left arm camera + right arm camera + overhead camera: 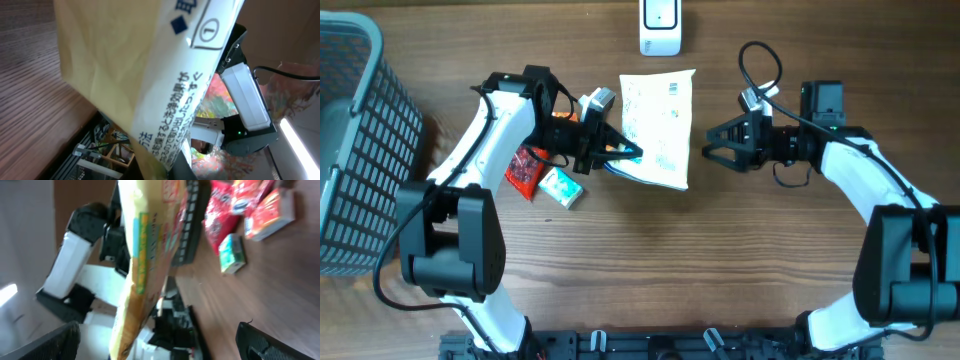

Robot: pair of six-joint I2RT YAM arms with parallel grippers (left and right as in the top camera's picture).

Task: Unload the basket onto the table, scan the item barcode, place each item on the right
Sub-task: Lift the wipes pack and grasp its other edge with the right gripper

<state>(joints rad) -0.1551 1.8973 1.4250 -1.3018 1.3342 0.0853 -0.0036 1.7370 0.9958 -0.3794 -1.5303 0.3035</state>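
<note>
From overhead, the left claw point(620, 152) is clamped shut on the lower left edge of the packet point(658, 125), which sits at centre frame, its printed white face up. The right claw point(712, 143) stands just to the right of the packet with its jaws spread wide, holding nothing. The scanner point(660, 25) stands at the top edge, above the packet. A red pack point(525, 168) and a green box point(562, 187) lie on the tabletop point(720, 260) under the left arm, and a basket point(350, 140) fills the left edge.

In the left wrist view, the packet crosses the frame from top to bottom, close up, hiding the claw.

In the right wrist view, the packet hangs edge-on at centre left, and the fingers point(45, 345) show in the two bottom corners, far apart, with nothing between them.
</note>
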